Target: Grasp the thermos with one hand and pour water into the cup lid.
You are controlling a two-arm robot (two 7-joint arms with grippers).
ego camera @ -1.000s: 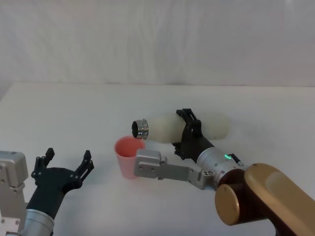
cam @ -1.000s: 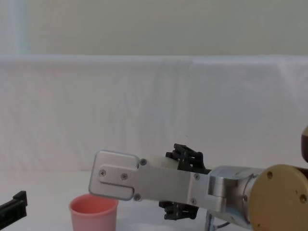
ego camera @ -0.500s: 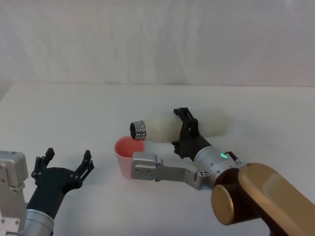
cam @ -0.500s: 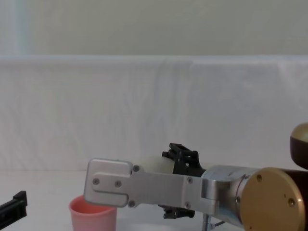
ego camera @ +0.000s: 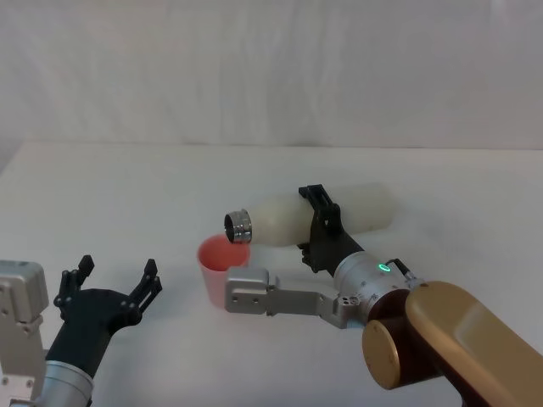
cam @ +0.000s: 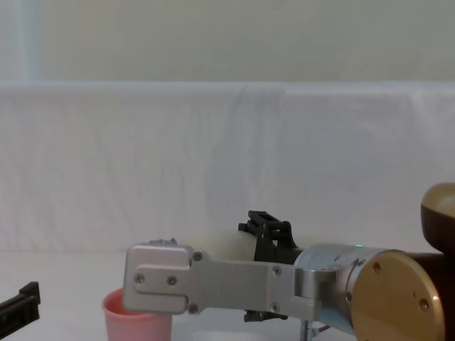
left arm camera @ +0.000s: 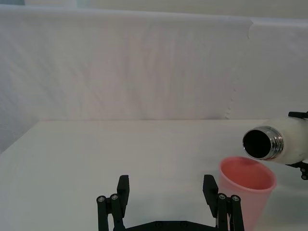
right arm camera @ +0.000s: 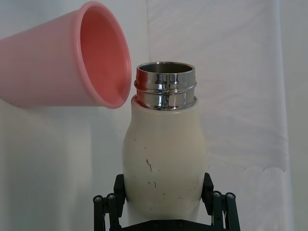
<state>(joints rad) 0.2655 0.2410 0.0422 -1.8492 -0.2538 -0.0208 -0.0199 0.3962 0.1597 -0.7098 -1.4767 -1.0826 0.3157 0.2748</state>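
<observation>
Nearest, at the lower left of the head view, the left hand (ego camera: 109,287) is parked low over the white counter (ego camera: 102,203), its two black fingers spread wide apart with nothing between them. In the left wrist view those same fingers (left arm camera: 210,192) stand apart and empty, with the cup beyond them.

A little farther in, near the middle of the counter, stands the cup lid (ego camera: 219,270), a small pink cup, upright with its mouth open upward. In the chest view only its upper part (cam: 114,314) shows, behind the grey plate of the right arm.

Just beyond and to the right of the cup, the right hand (ego camera: 321,227) is closed around the body of the thermos (ego camera: 284,219), one finger on each side, as the right wrist view shows (right arm camera: 163,166). The cream-white bottle is held off the counter, tipped over almost flat, its base to the right and its steel neck pointing left and slightly down. The open neck (left arm camera: 274,144) hangs just above the far right edge of the cup's rim, seen also from the left wrist. No water can be made out at the mouth.

Behind everything, a white cloth backdrop (ego camera: 271,68) rises at the far edge of the counter.
</observation>
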